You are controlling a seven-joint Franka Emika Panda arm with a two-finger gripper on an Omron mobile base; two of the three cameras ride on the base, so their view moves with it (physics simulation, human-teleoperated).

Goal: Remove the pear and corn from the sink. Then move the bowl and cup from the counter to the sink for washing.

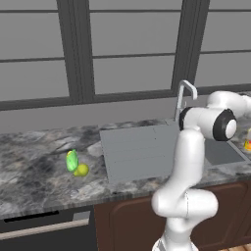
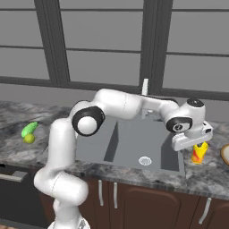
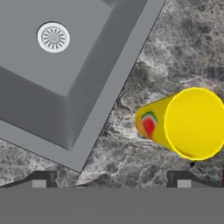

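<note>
The yellow cup (image 3: 192, 122) with a red mark stands upright on the marble counter just right of the sink (image 2: 134, 143). My gripper (image 3: 111, 181) hovers open above the counter between sink edge and cup, holding nothing. In the hand view the cup lies above the right fingertip (image 3: 181, 179). In the right base view the hand (image 2: 192, 139) hangs close beside the cup (image 2: 199, 152). The tan bowl (image 2: 225, 154) peeks in at the right edge. The green corn (image 1: 72, 160) and the yellow-green pear (image 1: 82, 170) lie together on the counter left of the sink (image 1: 137, 152).
The basin has a round metal drain (image 3: 53, 37) and a chrome faucet (image 1: 186, 93) at its back. A window wall runs behind the counter. Dark cabinets and a dishwasher front (image 1: 44, 228) sit below the counter edge.
</note>
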